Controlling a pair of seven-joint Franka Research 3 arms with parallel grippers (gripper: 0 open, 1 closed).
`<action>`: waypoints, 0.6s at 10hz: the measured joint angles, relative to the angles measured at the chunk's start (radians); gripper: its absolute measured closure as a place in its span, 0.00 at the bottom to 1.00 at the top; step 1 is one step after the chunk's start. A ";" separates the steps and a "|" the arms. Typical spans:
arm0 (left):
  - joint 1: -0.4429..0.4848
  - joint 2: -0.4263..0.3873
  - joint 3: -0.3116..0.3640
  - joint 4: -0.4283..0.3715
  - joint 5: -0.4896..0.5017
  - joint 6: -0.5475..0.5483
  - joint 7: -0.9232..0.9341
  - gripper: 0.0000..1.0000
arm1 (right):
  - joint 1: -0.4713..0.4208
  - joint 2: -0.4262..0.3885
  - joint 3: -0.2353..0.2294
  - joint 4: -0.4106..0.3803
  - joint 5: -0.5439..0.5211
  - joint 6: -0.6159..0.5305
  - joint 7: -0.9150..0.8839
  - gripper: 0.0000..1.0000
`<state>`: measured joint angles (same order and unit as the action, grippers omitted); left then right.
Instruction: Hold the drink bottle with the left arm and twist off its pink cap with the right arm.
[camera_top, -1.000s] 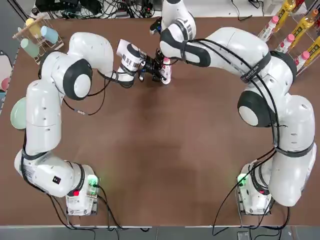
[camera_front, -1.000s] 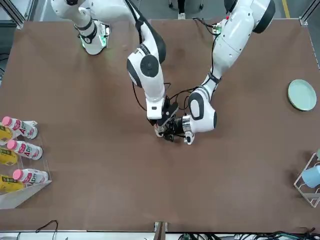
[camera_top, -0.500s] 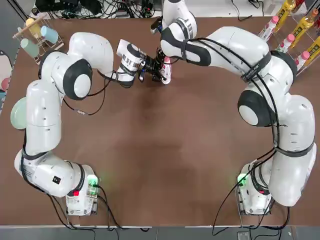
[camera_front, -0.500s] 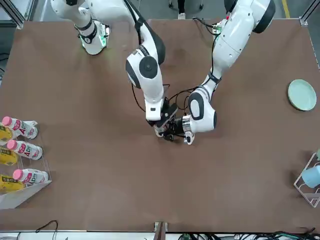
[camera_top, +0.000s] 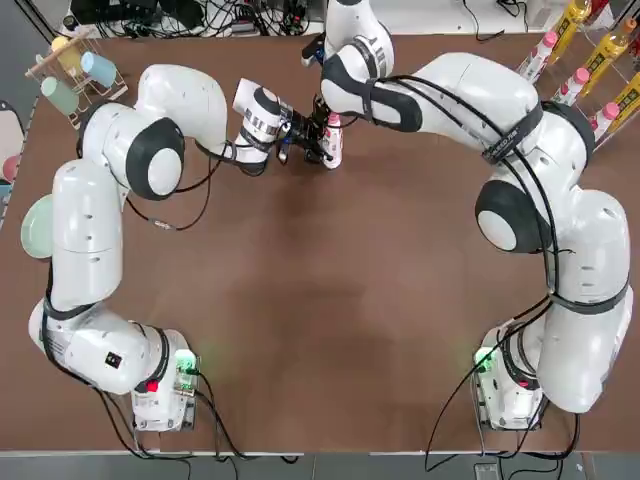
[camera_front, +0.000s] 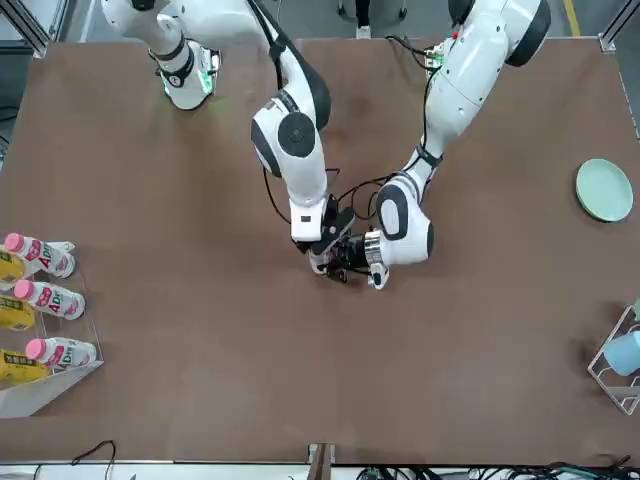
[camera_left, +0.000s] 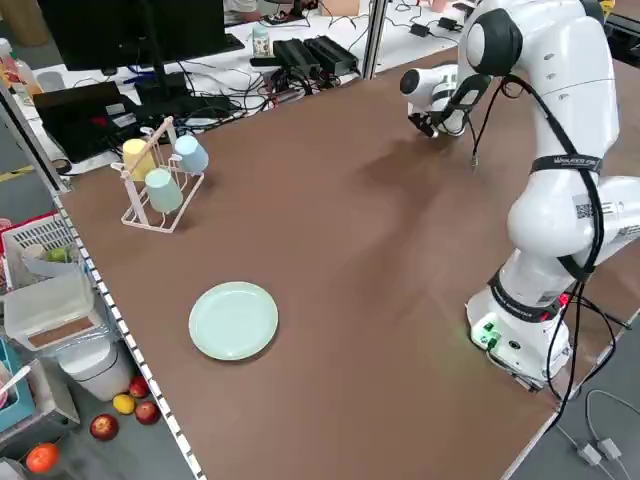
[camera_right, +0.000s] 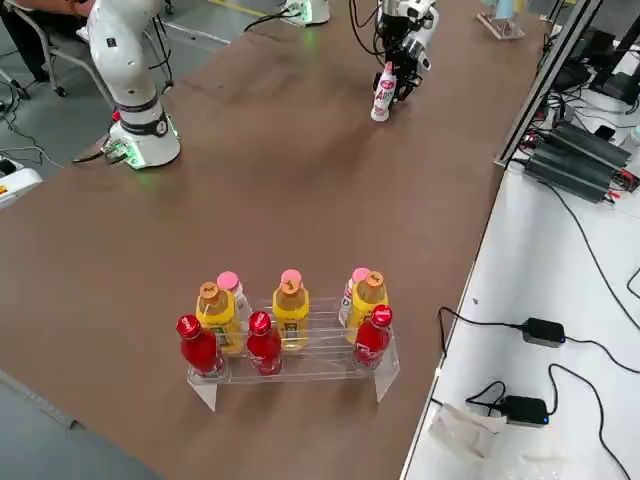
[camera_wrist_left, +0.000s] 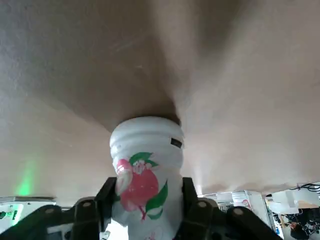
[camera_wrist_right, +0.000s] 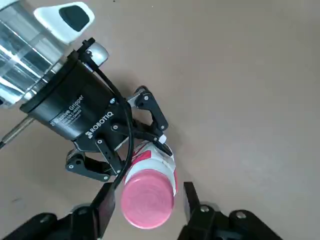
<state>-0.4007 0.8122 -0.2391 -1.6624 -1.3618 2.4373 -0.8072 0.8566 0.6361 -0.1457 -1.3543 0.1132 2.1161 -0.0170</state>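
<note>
The drink bottle (camera_top: 331, 147) stands upright on the brown counter (camera_top: 330, 300), its long axis vertical and its pink cap (camera_wrist_right: 147, 198) pointing straight up. In the top view it is seen in the upper middle of the frame; in the right side view it appears near the top, just right of centre (camera_right: 383, 93).

The left gripper (camera_top: 308, 139) is reached in level from the left of the top view, and its jaws are closed on the bottle's body. In the left wrist view the two black fingers (camera_wrist_left: 106, 199) are pressed against either side of the printed label, with the ridged base of the bottle resting on the counter beyond them.

The right gripper (camera_wrist_right: 146, 205) is held above the bottle, pointing down. Its jaws are set narrowly apart, one on each side of the cap; a thin gap is seen at each side, so whether the cap is touched cannot be told.
</note>
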 joint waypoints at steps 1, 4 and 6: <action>0.000 0.000 0.000 0.000 0.000 0.000 0.000 0.43 | 0.000 0.000 0.000 0.000 0.000 0.000 0.000 0.37; 0.000 0.000 0.000 0.000 0.000 0.000 0.000 0.43 | 0.000 0.000 -0.001 0.001 0.000 0.000 0.000 0.39; 0.000 0.000 0.000 0.000 0.000 0.000 0.000 0.43 | 0.000 0.000 -0.001 0.001 0.000 0.000 0.000 0.47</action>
<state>-0.4007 0.8122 -0.2391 -1.6624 -1.3618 2.4373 -0.8072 0.8566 0.6361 -0.1463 -1.3536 0.1132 2.1160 -0.0166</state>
